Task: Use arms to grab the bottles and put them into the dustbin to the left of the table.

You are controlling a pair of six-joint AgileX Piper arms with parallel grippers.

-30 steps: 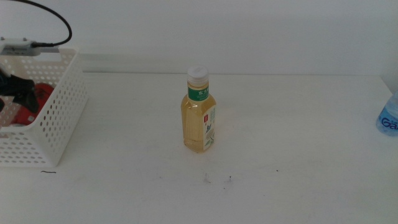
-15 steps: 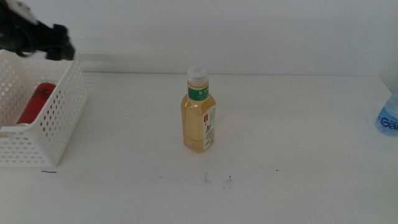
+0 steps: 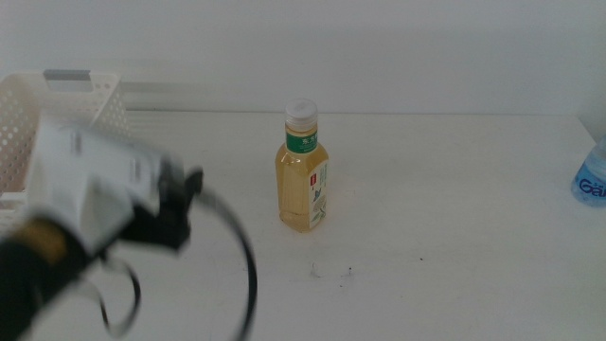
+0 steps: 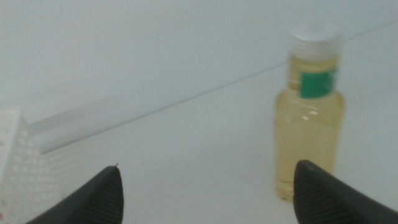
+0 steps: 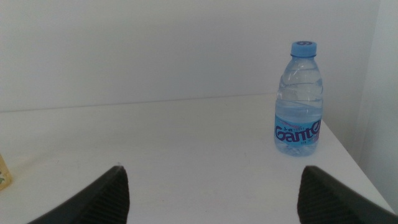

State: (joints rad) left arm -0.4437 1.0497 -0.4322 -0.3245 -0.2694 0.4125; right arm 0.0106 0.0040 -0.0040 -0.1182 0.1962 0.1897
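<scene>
The yellowish tea bottle (image 3: 303,170) stands upright mid-table. My left gripper (image 3: 182,204) is a blur at the front left, between the white dustbin (image 3: 66,99) and the tea bottle. In the left wrist view it (image 4: 207,168) is open and empty, with the tea bottle (image 4: 311,112) ahead and apart from it. The water bottle (image 3: 593,178) stands at the table's right edge. My right gripper (image 5: 212,169) is open and empty, well short of the water bottle (image 5: 298,99). The red can is hidden behind the left arm.
The white table (image 3: 426,218) has small dark specks (image 3: 331,273) in front of the tea bottle. A corner of the dustbin (image 4: 15,168) shows in the left wrist view. The left arm's black cable (image 3: 241,275) loops over the front left of the table.
My left arm has swung from above the dustbin out over the table's front left, towards the tea bottle. It now hides the red can that lay in the dustbin.
</scene>
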